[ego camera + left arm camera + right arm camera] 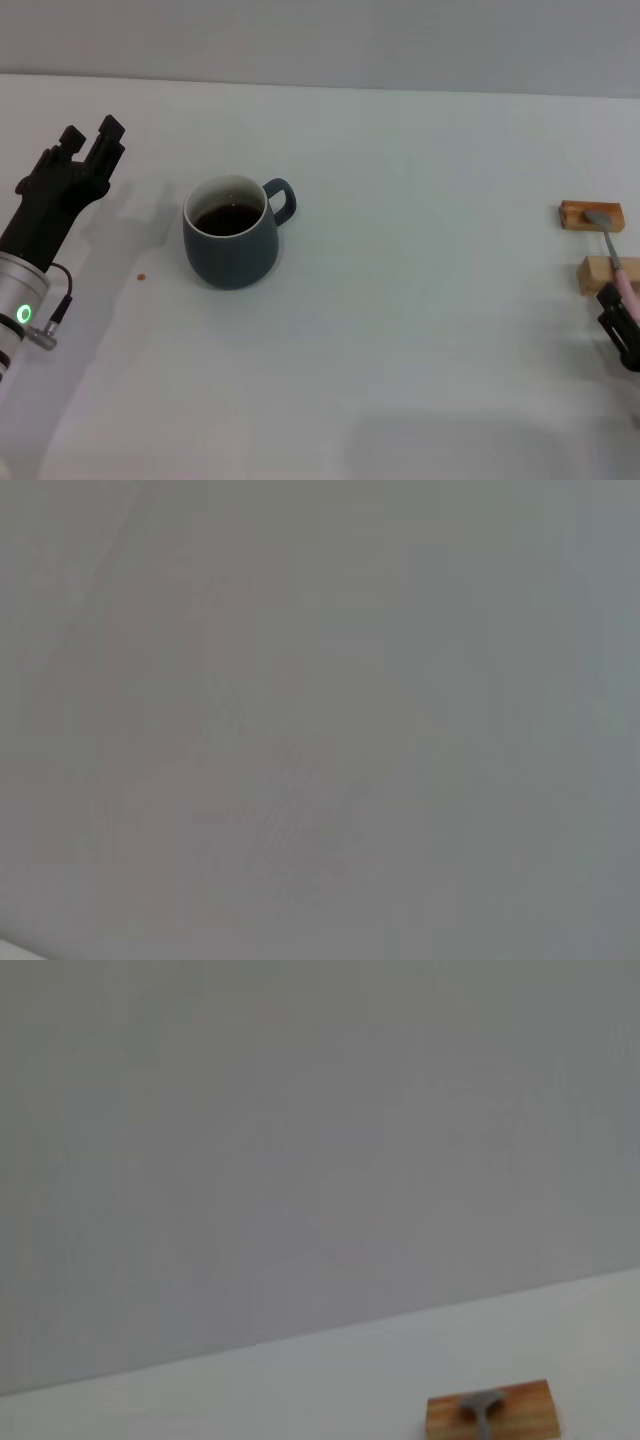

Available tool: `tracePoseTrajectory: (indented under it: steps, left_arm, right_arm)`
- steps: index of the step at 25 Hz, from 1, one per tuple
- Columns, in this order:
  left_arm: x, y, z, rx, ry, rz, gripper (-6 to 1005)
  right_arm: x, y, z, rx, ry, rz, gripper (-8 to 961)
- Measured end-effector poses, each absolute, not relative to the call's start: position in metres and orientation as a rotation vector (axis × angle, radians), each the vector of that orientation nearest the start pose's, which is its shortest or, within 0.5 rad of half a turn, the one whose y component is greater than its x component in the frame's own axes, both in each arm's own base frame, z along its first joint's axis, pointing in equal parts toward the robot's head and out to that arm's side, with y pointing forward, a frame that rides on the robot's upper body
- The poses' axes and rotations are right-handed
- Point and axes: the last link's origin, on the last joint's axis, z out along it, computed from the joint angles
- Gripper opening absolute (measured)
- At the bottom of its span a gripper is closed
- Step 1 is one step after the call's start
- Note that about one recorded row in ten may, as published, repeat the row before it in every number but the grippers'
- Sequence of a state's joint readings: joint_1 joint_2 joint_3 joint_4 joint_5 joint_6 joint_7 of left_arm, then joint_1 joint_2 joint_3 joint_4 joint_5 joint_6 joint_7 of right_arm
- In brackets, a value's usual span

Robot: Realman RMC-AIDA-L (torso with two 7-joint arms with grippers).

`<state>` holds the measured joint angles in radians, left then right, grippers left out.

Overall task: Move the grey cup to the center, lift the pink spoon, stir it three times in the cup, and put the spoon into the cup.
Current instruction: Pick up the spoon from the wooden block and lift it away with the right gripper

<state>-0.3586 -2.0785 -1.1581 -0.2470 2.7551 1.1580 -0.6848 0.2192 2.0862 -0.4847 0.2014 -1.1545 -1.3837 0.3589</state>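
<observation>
The grey cup [232,243] stands upright on the white table, left of the middle, its handle pointing right and dark liquid inside. My left gripper [90,133] is open and hovers left of the cup, well apart from it. The pink spoon [611,250] lies across two wooden blocks at the far right, its metal bowl [480,1402] resting on the farther block. My right gripper [621,318] is at the near end of the spoon's pink handle, partly cut off by the picture edge. The left wrist view shows only a blank surface.
The farther wooden block [590,215] and the nearer wooden block [600,272] sit by the table's right side. A small brown spot [142,277] marks the table left of the cup. A pale wall runs behind the table.
</observation>
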Motion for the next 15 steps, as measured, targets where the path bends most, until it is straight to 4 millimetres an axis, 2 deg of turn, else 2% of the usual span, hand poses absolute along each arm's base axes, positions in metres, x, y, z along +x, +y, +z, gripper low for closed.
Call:
tracePoseTrajectory:
  steps: [7, 15]
  left_arm:
    - [-0.3196, 0.3202, -0.0207, -1.589, -0.923, -1.084, 617]
    - [-0.3212, 0.3189, -0.0209, -1.586, -0.928, -1.08, 618]
  right_arm:
    - [0.3749, 0.2031, -0.0544, -1.64, 0.907, 0.74, 668]
    - [0.3739, 0.2024, -0.0559, -1.652, 0.906, 0.741, 550]
